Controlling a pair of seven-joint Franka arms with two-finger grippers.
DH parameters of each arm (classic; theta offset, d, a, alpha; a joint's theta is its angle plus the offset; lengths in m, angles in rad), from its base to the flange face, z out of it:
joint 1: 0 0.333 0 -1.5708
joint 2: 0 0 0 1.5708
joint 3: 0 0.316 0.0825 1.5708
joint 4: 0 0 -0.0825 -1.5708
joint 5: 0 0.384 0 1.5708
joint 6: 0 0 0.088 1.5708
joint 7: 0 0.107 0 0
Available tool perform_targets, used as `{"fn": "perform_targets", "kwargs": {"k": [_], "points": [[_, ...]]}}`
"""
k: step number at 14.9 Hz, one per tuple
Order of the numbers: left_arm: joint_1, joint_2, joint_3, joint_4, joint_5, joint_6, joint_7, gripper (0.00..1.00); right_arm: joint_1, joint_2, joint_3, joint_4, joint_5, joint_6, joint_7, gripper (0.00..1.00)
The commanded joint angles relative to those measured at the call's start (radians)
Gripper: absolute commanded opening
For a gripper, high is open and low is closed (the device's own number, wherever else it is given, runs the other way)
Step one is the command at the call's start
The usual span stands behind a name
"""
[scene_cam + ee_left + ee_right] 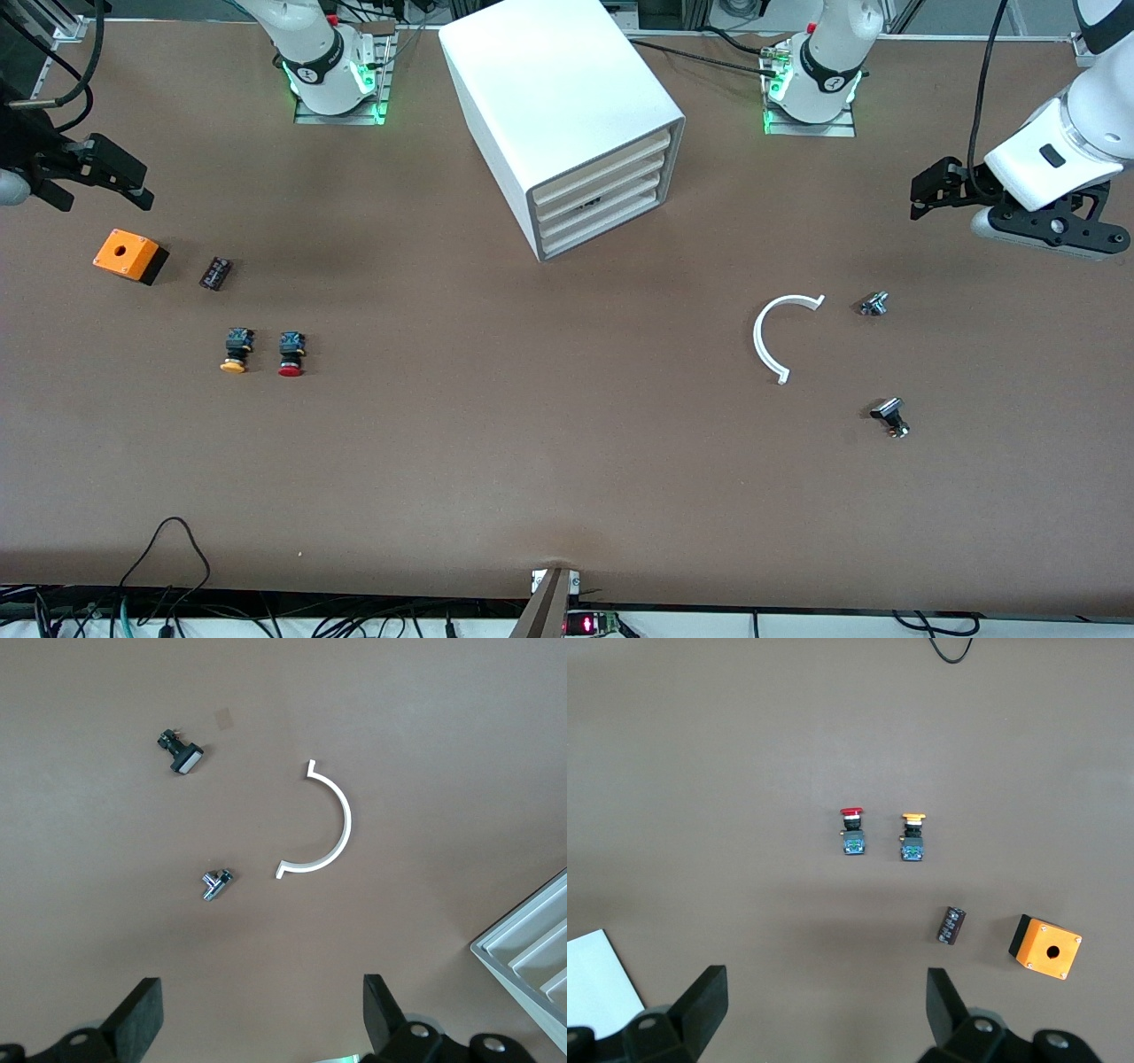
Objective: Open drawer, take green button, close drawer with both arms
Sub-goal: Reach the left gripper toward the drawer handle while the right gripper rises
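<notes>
The white four-drawer cabinet (567, 106) stands at the middle of the table's robot side. The drawer (605, 207), third from the top, is shut like the other three. The green-capped button is hidden. My left gripper (921, 190) hangs open and empty over the table at the left arm's end. In the left wrist view (261, 1001) a corner of the cabinet (532, 943) shows. My right gripper (133, 182) hangs open and empty at the right arm's end, over the table beside an orange box. The right wrist view (827, 992) shows bare table between its fingers.
An orange box (128, 255), a small black block (215, 273), a yellow-capped button (234, 350) and a red-capped button (291, 353) lie toward the right arm's end. A white arc (769, 341), a metal part (873, 304) and a black part (890, 416) lie toward the left arm's end.
</notes>
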Motion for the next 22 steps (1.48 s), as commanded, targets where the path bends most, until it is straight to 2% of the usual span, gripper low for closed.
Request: {"fn": "perform_targets", "kwargs": {"k": [1, 12, 13, 16, 18, 20, 22], "points": [[-0.006, 0.001, 0.0, 0.023, 0.012, -0.026, -0.013, 0.99, -0.01, -0.002, 0.004, 0.015, -0.009, -0.016, 0.003, 0.99], [-0.006, 0.0, -0.032, 0.023, 0.003, -0.028, -0.065, 0.99, -0.012, 0.032, -0.005, -0.011, -0.036, -0.033, -0.012, 0.99], [-0.008, 0.005, -0.034, 0.024, -0.003, -0.046, -0.07, 0.99, -0.012, 0.035, -0.006, -0.015, -0.041, -0.027, -0.012, 0.99], [-0.023, 0.054, -0.061, 0.024, -0.021, -0.212, -0.07, 0.99, -0.009, 0.062, -0.005, -0.017, -0.041, -0.02, -0.012, 0.99], [-0.025, 0.092, -0.08, 0.024, -0.032, -0.209, -0.069, 0.99, 0.0, 0.087, 0.003, -0.017, -0.038, -0.017, 0.006, 0.99], [-0.022, 0.135, -0.082, 0.016, -0.128, -0.211, -0.055, 0.99, 0.014, 0.113, 0.004, -0.009, -0.029, -0.007, 0.032, 0.99], [-0.02, 0.175, -0.08, 0.015, -0.225, -0.211, -0.027, 0.99, 0.031, 0.137, 0.004, -0.006, -0.027, 0.012, 0.139, 0.99]]}}
